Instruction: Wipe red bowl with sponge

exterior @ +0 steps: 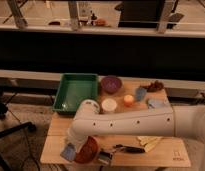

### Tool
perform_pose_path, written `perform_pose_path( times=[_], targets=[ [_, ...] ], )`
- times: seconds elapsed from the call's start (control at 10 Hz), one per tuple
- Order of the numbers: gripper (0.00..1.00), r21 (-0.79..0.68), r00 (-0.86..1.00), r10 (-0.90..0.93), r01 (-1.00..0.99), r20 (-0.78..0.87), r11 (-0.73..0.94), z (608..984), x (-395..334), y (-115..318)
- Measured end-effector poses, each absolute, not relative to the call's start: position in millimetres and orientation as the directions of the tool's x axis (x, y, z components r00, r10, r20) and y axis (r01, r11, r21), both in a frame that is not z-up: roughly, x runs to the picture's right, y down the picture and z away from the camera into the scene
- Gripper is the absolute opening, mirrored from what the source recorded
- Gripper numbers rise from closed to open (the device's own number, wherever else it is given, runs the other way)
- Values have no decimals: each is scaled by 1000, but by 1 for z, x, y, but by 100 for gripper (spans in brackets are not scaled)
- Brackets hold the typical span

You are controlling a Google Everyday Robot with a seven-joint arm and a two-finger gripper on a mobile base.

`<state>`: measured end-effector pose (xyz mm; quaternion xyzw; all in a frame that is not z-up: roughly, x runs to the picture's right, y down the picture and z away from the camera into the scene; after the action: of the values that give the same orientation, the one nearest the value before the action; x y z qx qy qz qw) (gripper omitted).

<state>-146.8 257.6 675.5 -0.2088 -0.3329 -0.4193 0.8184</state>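
The red bowl (88, 150) sits near the front left of the wooden table (161, 156), its orange-red inside partly hidden by my arm. My white arm reaches in from the right, over the table. It ends at the gripper (72, 146), low at the bowl's left rim. The gripper is shut on the sponge (67, 153), a small pale blue-grey block that hangs just left of the bowl, touching or nearly touching its rim.
A green tray (75, 93) stands at the back left, with a purple bowl (111, 84) beside it. A white cup (109, 105), an orange item (128, 100), a blue cup (140, 93) and a pale cloth (157, 103) lie behind the arm. A black tool (127, 149) and a yellow cloth (148, 142) lie right of the bowl.
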Motion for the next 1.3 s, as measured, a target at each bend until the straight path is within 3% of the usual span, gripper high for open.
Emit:
perform_pose_path(
  times=[1.3],
  targets=[
    [0,-108,442,-488,814,752,571,643,-116,285]
  ],
)
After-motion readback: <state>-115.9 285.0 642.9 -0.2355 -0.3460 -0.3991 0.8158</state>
